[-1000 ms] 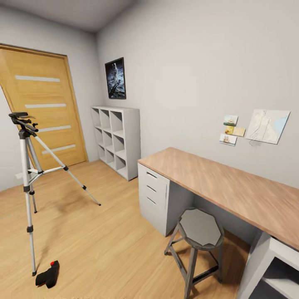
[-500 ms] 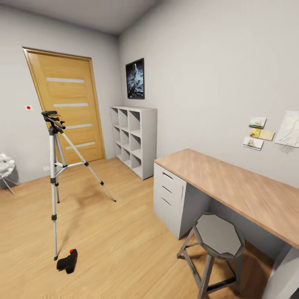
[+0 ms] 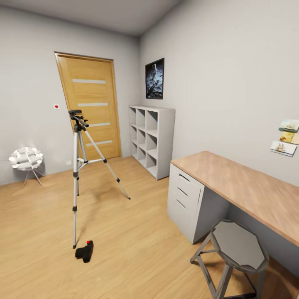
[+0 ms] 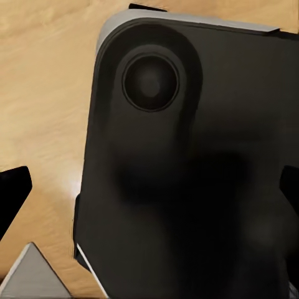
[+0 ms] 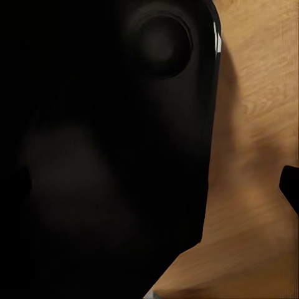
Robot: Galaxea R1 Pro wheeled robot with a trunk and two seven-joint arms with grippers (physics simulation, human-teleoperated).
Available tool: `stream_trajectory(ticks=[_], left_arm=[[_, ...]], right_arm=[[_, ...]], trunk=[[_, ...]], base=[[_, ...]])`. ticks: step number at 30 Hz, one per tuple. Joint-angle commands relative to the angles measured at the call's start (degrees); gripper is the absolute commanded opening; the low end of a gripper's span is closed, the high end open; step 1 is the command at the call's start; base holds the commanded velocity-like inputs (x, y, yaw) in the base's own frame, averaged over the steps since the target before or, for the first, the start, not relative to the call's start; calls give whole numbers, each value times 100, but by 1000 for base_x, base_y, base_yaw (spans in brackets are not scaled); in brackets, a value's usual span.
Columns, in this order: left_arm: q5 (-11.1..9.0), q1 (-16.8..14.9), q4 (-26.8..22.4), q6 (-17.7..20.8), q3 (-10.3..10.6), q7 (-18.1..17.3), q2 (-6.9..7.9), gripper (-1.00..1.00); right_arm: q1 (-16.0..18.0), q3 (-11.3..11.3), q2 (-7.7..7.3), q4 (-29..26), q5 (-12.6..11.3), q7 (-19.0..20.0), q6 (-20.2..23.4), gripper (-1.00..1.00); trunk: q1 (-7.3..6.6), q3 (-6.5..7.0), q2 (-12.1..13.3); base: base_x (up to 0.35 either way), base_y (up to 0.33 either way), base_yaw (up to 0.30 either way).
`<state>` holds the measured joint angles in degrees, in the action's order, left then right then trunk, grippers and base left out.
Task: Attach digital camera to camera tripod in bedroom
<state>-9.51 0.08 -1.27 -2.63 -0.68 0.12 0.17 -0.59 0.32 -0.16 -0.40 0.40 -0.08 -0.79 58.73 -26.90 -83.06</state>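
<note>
A: Locate digital camera (image 3: 84, 251).

B: On bedroom floor (image 3: 124, 232), lying on side, red button up. Just beside front foot of camera tripod (image 3: 79, 166), toward robot. Well apart from desk (image 3: 245, 191) corner and stool (image 3: 238, 247).

A: Long axis?

B: Runs approx. away from robot, slightly slanted toward tripod foot. Judged from head view alone; small in frame, so approx. only.

A: Bearing from claws?

B: Forward and left of robot, low. Left arm judged nearer. Exact offset not readable: wrist views face dark robot body panels (image 4: 187, 187) over wood floor.

A: Claw state?

B: Left gripper (image 4: 149, 205): dark tips at both frame edges, set wide apart, nothing between. Right gripper: one dark tip at frame edge, other hidden; cannot tell.

A: Tripod head (image 3: 77, 116)?

B: Bare, upright, pan handle angled down. Mount well above floor-level camera.

A: Next move req.?

B: Prob. close distance first, then low reach w/ left arm across short axis of body.
</note>
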Motion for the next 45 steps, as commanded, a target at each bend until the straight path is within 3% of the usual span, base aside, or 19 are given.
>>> stream_trajectory(ticks=[1,11,45], left_arm=[[-73,1,-5,-8,-3,2,0,100],[-268,1,-5,-9,-2,5,2,100],[-288,1,-5,-9,-2,5,-7,100]], right_arm=[[-2,3,-1,-4,4,-1,-8,100],[-2,4,-1,-4,4,-1,-8,100],[-2,3,-1,-4,4,-1,-8,100]], trunk=[[0,-3,-2],[0,-3,-2],[0,-3,-2]], base=[[0,0,269],[0,0,269],[0,0,269]])
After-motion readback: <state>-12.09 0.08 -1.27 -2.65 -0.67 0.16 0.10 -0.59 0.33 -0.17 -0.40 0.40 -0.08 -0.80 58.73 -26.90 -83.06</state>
